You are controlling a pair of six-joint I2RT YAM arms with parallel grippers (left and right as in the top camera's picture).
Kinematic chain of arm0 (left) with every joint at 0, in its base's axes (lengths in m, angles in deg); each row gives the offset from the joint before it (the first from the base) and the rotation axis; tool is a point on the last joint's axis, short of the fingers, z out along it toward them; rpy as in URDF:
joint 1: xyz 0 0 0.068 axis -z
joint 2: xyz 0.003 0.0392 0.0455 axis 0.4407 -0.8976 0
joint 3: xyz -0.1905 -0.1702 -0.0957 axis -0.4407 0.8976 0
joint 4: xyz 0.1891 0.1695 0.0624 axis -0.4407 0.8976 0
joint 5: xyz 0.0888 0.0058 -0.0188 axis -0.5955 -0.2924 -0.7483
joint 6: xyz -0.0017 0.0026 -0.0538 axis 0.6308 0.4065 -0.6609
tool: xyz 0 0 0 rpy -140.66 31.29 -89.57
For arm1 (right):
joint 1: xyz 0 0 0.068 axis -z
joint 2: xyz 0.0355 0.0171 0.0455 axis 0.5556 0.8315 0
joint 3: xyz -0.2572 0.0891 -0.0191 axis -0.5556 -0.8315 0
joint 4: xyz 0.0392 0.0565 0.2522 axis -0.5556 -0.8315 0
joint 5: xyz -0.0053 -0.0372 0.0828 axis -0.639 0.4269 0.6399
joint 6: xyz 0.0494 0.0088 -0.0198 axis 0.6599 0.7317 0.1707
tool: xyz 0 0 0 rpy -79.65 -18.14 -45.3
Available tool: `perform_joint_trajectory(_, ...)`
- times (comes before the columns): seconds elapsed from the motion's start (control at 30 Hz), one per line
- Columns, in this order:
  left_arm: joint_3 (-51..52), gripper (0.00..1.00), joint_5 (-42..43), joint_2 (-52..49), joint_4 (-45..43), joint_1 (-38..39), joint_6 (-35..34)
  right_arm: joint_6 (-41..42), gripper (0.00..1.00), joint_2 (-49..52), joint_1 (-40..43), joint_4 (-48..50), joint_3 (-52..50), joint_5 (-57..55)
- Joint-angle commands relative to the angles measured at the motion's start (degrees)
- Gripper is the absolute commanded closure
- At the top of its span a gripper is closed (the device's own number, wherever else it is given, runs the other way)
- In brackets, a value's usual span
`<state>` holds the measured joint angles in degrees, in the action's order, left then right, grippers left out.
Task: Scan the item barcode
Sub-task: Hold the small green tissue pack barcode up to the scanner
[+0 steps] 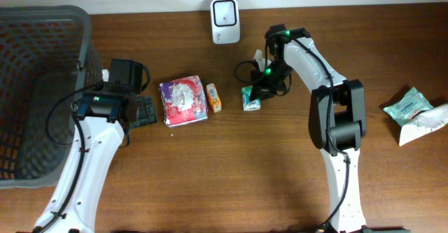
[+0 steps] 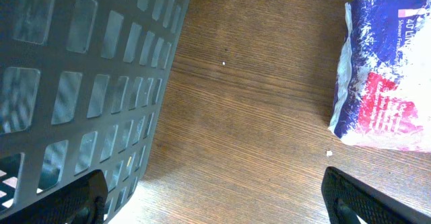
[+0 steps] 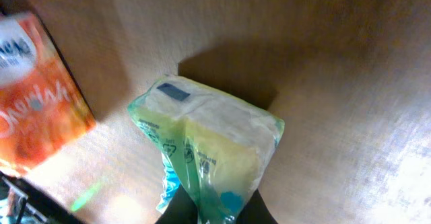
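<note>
A green and yellow plastic packet (image 1: 250, 99) lies on the wooden table below the white scanner (image 1: 225, 21). My right gripper (image 1: 260, 87) sits at its upper edge. In the right wrist view the packet (image 3: 215, 136) fills the centre, and the right gripper (image 3: 215, 214) is shut on the packet's crimped end. No barcode shows on the faces I can see. My left gripper (image 1: 143, 110) stands open between the basket and a purple packet, with bare table between its fingers (image 2: 74, 197).
A dark mesh basket (image 1: 35, 86) fills the far left, its wall (image 2: 81, 83) close to my left gripper. A purple-and-white packet (image 1: 183, 100) and an orange box (image 1: 213, 97) lie left of the green packet. Teal and white packets (image 1: 407, 106) lie at the right edge.
</note>
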<state>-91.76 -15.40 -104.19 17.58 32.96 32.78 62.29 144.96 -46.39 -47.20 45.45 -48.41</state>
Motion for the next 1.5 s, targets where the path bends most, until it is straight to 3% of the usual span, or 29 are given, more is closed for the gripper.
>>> perform_joint_trajectory(0.0,0.0,0.01,0.0,0.2,-0.1,-0.2,-0.6,-0.3,0.96,0.2,-0.3,-4.1,7.0,5.5)
perform_joint_trajectory(0.13,0.0,0.01,0.0,0.2,-0.1,-0.2,-0.6,-12.5,0.96,0.2,0.6,-11.8,20.7,23.5)
perform_joint_trajectory(0.23,0.0,0.01,0.0,0.2,-0.1,-0.2,-0.6,-20.1,0.96,0.2,1.2,-14.1,23.9,33.8)
perform_joint_trajectory(0.6,0.0,0.01,0.0,0.2,-0.1,-0.2,-0.6,-16.5,0.96,0.2,2.2,-14.3,23.8,34.7)
perform_joint_trajectory(0.87,0.0,0.01,0.0,0.2,-0.1,-0.2,-0.6,-27.9,0.96,0.2,3.4,-13.6,23.8,41.4)
perform_joint_trajectory(1.1,0.0,0.01,0.0,0.2,-0.1,-0.2,-0.6,-28.6,0.96,0.2,3.7,-13.6,23.8,41.3)
perform_joint_trajectory(1.23,0.0,0.01,0.0,0.2,-0.1,-0.2,-0.6,-37.6,0.96,0.2,3.7,-13.6,23.8,41.3)
perform_joint_trajectory(1.47,0.0,0.01,0.0,0.2,-0.1,-0.2,-0.6,-37.7,0.96,0.2,3.7,-13.8,23.8,41.1)
